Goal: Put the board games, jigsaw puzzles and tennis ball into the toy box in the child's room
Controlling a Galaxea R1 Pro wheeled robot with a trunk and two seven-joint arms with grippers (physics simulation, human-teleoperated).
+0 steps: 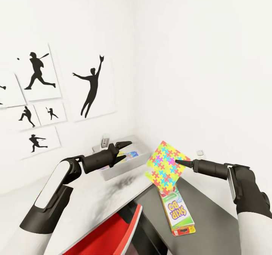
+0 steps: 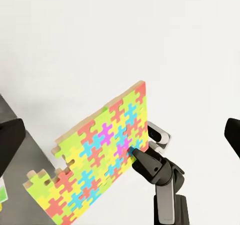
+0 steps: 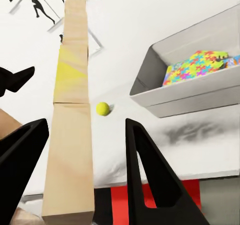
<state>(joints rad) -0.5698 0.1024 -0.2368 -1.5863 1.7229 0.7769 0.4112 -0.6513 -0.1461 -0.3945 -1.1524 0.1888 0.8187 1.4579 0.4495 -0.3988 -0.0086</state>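
R claw [image 1: 176, 160] grips jigsaw puzzle [image 1: 166, 167] upright, face toward robot; L claw [image 1: 126, 145] wide.

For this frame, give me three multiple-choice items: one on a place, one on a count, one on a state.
1. Where does the Skip-Bo box lie?
A. on the dark-grey section of the table
B. in the toy box
C. on the floor

2. How many jigsaw puzzles lie in the toy box?
A. none
B. one
C. three

3. The right gripper is
A. open and empty
B. shut on the raised jigsaw puzzle
C. shut on the tennis ball

Key: 1 A, the box rests there; 2 B, one sheet inside; 3 B, fingertips pinch its edge.
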